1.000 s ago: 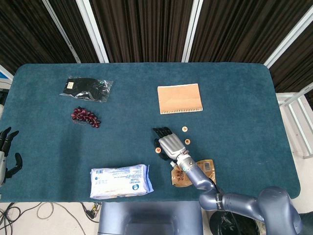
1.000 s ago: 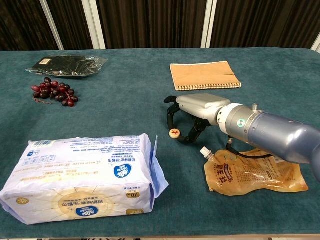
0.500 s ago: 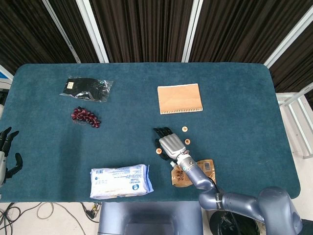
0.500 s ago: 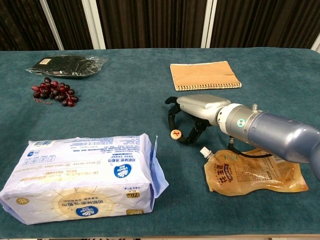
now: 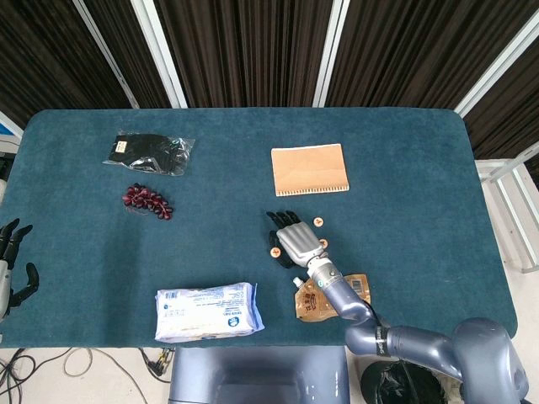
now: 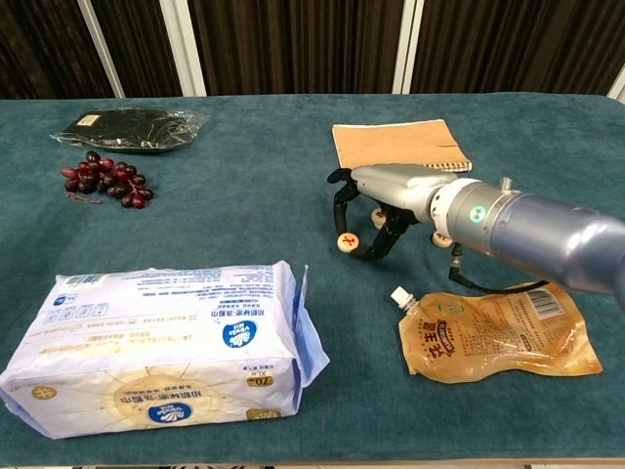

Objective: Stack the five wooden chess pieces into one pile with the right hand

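Right robot hand pinching a chess piece
It has shifted farther up the counter; the piece carries a red mark.

Teal table, notebook, grapes, tissue pack, brown pouch

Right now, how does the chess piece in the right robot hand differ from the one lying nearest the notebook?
The held piece is pinched in the right robot hand, face up; the loose piece lies flat, untouched. The held piece is left of the hand, the loose piece beyond it towards the notebook. Both are small wooden discs.
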Action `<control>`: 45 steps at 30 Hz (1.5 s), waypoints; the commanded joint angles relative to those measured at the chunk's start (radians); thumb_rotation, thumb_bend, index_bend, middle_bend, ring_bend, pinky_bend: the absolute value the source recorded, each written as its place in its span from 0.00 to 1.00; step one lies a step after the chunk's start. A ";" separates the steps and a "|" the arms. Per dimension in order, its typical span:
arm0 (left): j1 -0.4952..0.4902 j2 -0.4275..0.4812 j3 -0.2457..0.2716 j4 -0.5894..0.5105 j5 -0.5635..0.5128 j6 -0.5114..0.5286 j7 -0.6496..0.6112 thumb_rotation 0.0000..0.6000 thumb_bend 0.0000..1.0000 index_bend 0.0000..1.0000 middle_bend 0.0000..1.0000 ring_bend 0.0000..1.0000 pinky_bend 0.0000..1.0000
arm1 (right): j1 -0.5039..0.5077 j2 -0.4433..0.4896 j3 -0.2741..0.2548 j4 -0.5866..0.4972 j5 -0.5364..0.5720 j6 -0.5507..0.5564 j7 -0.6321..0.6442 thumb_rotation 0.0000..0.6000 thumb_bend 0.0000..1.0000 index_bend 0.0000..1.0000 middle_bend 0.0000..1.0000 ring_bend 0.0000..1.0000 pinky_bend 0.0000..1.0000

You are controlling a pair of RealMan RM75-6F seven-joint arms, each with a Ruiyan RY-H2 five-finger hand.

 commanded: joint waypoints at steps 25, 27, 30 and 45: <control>0.000 0.002 -0.001 -0.009 -0.007 -0.003 -0.003 1.00 0.62 0.14 0.00 0.00 0.00 | 0.070 0.060 0.032 0.074 0.228 -0.081 -0.063 1.00 0.40 0.52 0.00 0.00 0.00; 0.000 0.003 -0.001 -0.009 -0.008 -0.004 -0.005 1.00 0.62 0.14 0.00 0.00 0.00 | 0.074 0.054 0.033 0.086 0.234 -0.083 -0.060 1.00 0.41 0.52 0.00 0.00 0.00; 0.000 0.003 -0.001 -0.008 -0.007 -0.004 -0.004 1.00 0.62 0.14 0.00 0.00 0.00 | 0.077 0.050 0.035 0.094 0.242 -0.084 -0.054 1.00 0.41 0.52 0.00 0.00 0.00; 0.000 0.003 -0.001 -0.009 -0.007 -0.004 -0.001 1.00 0.62 0.14 0.00 0.00 0.00 | 0.081 0.049 0.026 0.117 0.262 -0.090 -0.040 1.00 0.41 0.52 0.00 0.00 0.00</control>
